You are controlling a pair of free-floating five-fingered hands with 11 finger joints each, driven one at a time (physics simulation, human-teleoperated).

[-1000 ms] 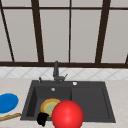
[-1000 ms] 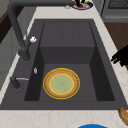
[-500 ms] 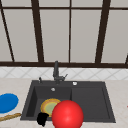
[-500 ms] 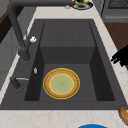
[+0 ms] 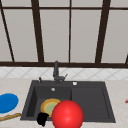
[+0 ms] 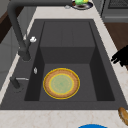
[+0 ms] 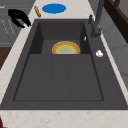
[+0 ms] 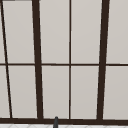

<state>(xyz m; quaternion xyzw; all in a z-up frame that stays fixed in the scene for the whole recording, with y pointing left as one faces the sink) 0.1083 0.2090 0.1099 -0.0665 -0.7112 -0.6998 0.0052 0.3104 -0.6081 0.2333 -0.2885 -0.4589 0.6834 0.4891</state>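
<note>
Far left on the counter lies a blue plate (image 5: 7,102), and nearer than it a wooden stick (image 5: 10,117) set at a slant. The stick's right end reaches almost to the sink's left rim.

Next to the right, the left hand (image 5: 42,118) hangs in the air over the near rim of the sink (image 5: 100,119), at the left basin. In the right side view its fingers are spread and only loosely bent, so it is open. Nothing is between them and it touches nothing.

The yellow plate (image 5: 50,106) lies flat on the floor of the left basin, below the hand and farther in, clear of the basin walls in the left side view. It is the thing nearest the hand.

Just right of the hand in the front view a large red ball (image 5: 67,114) covers part of the plate and of the near rim. We cannot tell how far forward it stands.

The faucet (image 5: 56,71) rises at the far rim with its spout over the basin. The drainboard (image 5: 90,100) forms the right half of the sink. A small red object (image 5: 126,101) shows at the far right edge.

Risks, in our judgement:
- The plate lies flush on the floor with little edge to catch, so spread fingers could slide it against a wall or tip it.
- The near rim lies between hand and plate, and a low approach could strike it.
- The ball screens the front view, so contact may be misjudged.
</note>
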